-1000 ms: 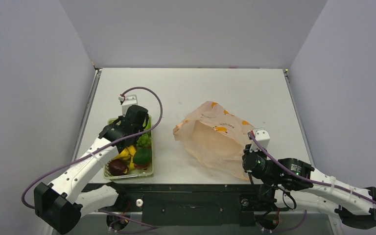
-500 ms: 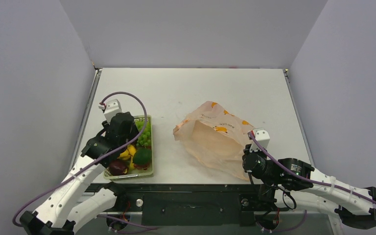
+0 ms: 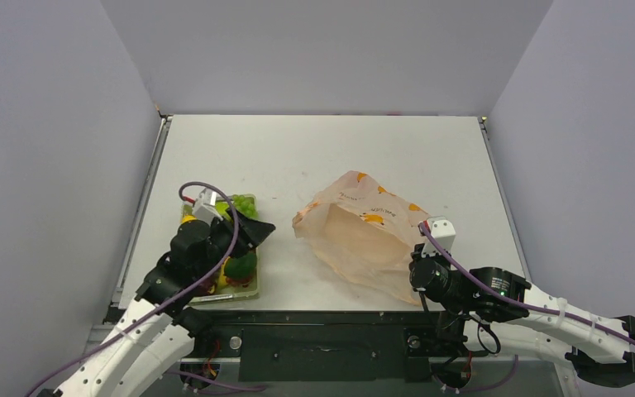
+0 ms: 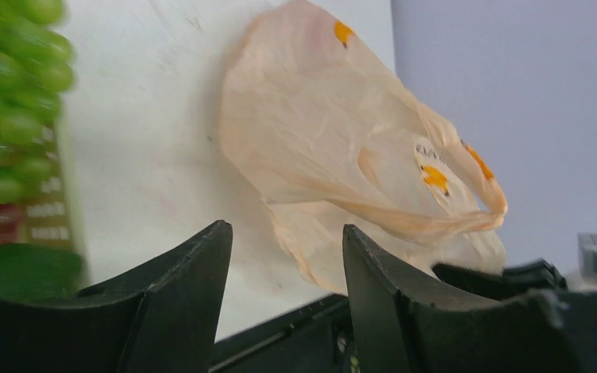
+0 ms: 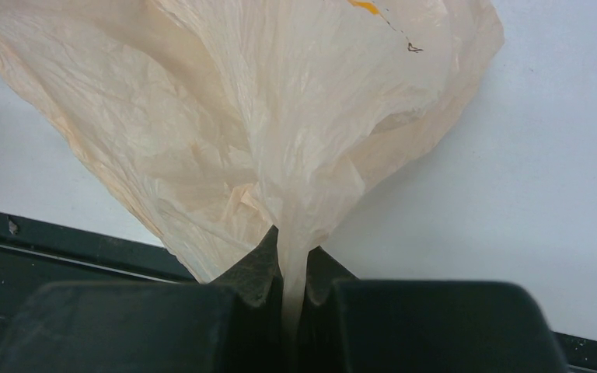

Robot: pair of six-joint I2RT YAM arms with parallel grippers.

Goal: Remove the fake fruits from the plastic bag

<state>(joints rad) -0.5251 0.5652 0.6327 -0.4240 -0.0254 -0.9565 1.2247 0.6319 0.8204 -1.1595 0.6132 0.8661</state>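
The peach-orange plastic bag [image 3: 364, 236] lies crumpled on the table right of centre and looks limp; I cannot see inside it. My right gripper [image 3: 417, 269] is at its near corner, and in the right wrist view it [image 5: 291, 249] is shut on a pinched fold of the plastic bag [image 5: 280, 116]. The fake fruits lie in a green basket [image 3: 258, 279]: green grapes [image 3: 242, 203], a green fruit [image 3: 240, 265] and others under my arm. My left gripper [image 3: 266, 226] hovers over the basket, open and empty, pointing right. In its own view the left gripper [image 4: 284, 233] faces the bag [image 4: 334, 148], with grapes [image 4: 8, 101] at left.
The basket stands at the near left, close to the table's front edge [image 3: 331, 308]. Grey walls close in the table on the left, back and right. Bare tabletop [image 3: 322, 149] stretches behind the bag and the basket.
My left gripper has opened over the basket, then drawn back toward the near edge and turned to face the bag. The right gripper and the bag have not moved.
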